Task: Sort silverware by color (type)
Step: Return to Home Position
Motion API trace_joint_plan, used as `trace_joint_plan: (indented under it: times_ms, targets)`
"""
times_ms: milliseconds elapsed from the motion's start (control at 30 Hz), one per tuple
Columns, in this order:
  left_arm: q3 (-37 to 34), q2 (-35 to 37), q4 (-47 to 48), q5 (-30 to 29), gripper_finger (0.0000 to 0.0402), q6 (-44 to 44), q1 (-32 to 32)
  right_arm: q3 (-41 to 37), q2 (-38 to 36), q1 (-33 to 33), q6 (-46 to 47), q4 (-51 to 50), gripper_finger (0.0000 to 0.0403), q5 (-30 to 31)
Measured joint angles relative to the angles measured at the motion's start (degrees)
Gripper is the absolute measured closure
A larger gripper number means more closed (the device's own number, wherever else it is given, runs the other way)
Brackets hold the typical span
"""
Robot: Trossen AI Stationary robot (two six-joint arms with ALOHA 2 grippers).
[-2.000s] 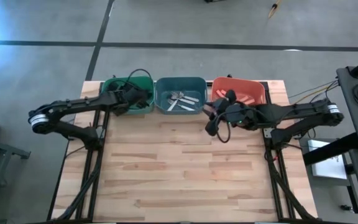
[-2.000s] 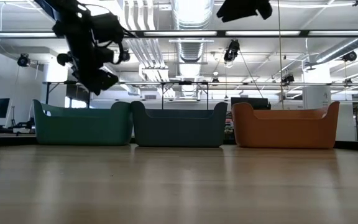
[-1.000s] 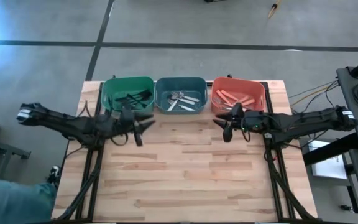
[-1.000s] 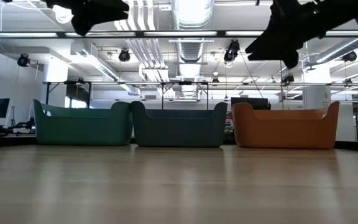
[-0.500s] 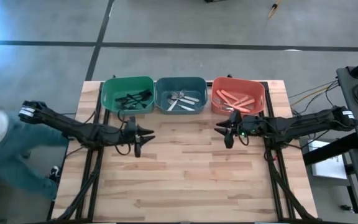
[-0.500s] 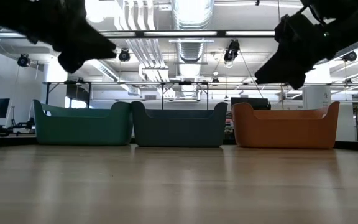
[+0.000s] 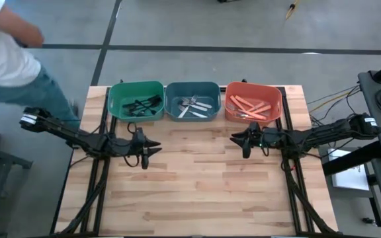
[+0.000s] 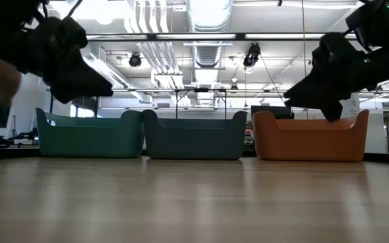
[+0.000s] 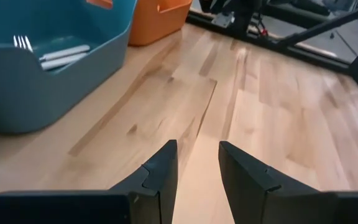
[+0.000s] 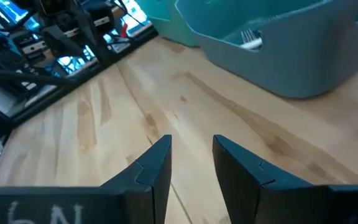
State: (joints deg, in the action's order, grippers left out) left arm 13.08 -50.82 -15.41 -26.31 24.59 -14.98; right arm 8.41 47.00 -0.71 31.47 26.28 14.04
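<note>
Your left gripper [image 7: 152, 148] hangs low over the wooden tabletop [image 7: 197, 192] near its left edge. Its fingers [image 9: 160, 174] are slightly apart with nothing between them. Your right gripper [image 7: 237, 138] mirrors it near the right edge, also parted and empty.

All the silverware in view lies beyond both grippers, in three bins set side by side along the far edge:
- **Far-left corner:** the black forks [image 7: 139, 104] are in the green plastic bin [image 7: 113, 109].
- **Middle:** the silver metal forks [image 7: 192, 106] are in the blue-grey plastic bin [image 7: 169, 111].
- **Far-right corner:** the orange-pink-handled utensils [image 7: 250, 106] are in the orange plastic bin [image 7: 278, 99].

I see no utensil on the boards on the near side of the bins.

The left gripper is closest to the green bin and the right to the orange one. From here, retreating looks like a pull away from the far edge, so you shouldn't have to pass over any bin. A person [image 7: 5, 59] stands just off the far-left corner, close to the left arm's base, so watch that side.
</note>
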Motion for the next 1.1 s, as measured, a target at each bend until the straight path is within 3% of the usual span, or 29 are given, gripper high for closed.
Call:
trace_joint_plan:
  times_ms: [467, 667, 1100]
  targets:
    - [-11.5, 0.0, -14.2, -0.1, 0.0301, 6.3, 0.0, -1.6, 0.0, 0.0, 1.0, -0.6, 0.0307, 1.5]
    - [-11.7, -0.3, -12.2, -0.2, 0.0301, 4.8, 0.0, -1.6, 0.0, 0.0, 2.1, -2.7, 0.0312, 5.7]
    - [-11.7, -0.9, -10.0, -0.2, 0.0301, 4.2, 0.0, -1.6, 0.0, 0.0, 1.1, -3.7, 0.0315, 5.5]
